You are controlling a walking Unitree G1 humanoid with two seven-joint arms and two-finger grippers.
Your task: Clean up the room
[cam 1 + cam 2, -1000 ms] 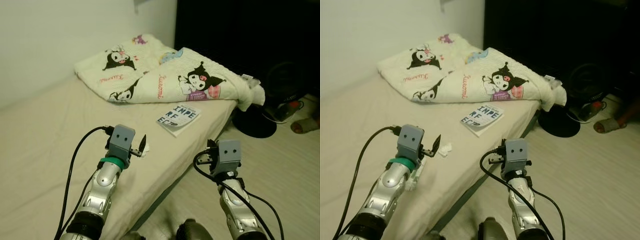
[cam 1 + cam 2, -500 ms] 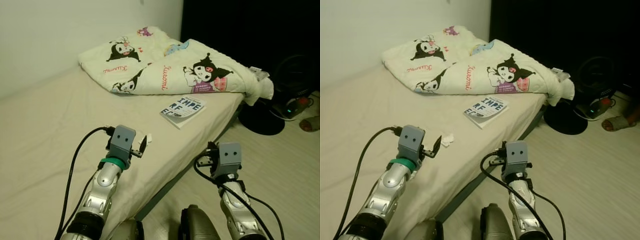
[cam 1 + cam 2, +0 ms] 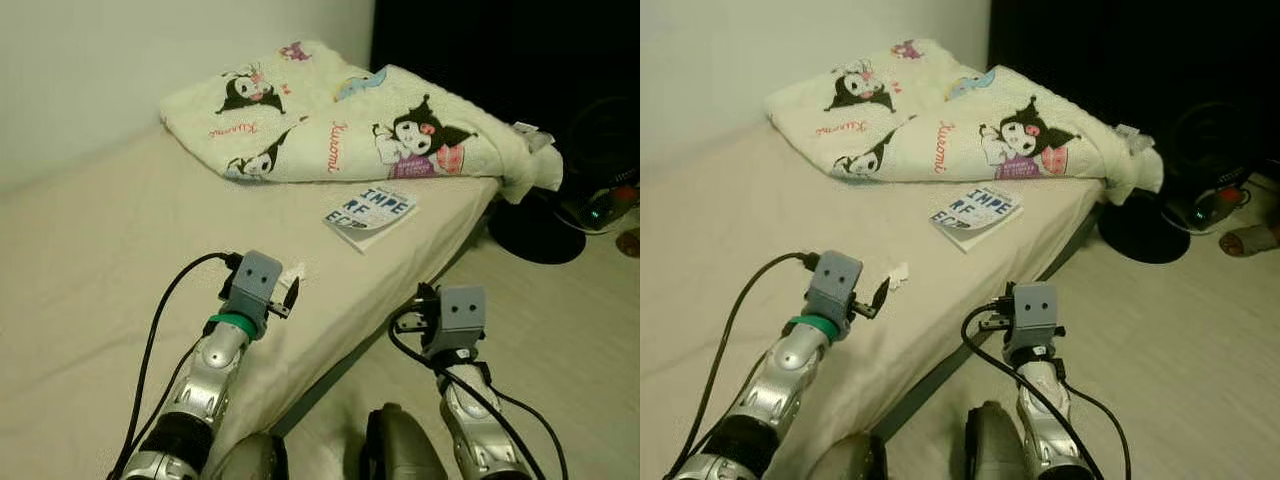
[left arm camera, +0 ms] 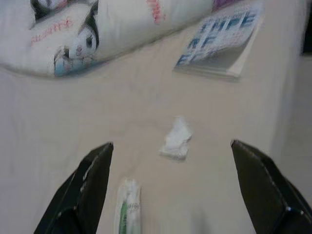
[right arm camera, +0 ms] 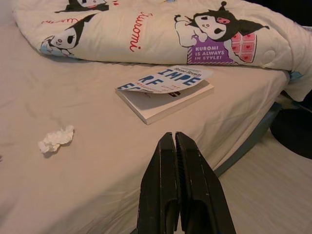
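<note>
The crumpled tissue (image 4: 176,138) is what we judge the tidying turns on just now, but we start with the largest thing around it. The bed (image 3: 90,250) fills most of the scene, with a folded cartoon-print blanket (image 3: 350,125) lying at its far end. Nearer us, close to the bed's edge, a paperback book (image 3: 370,214) lies flat, its cover curling up. Off the bed, a black fan (image 3: 1180,190) stands on the floor.

Our left end effector (image 4: 170,190) hangs low over the sheet with its fingers wide apart, and the tissue lies just ahead of it, between the lines of the two fingers. A small white wrapper with green print (image 4: 127,209) lies nearer still, its long axis running along the approach. Our right end effector (image 5: 176,146) sits beyond the bed's edge with its fingers pressed together, empty. The left arm is plainly nearer, so a short reach forward and down should meet the tissue.
</note>
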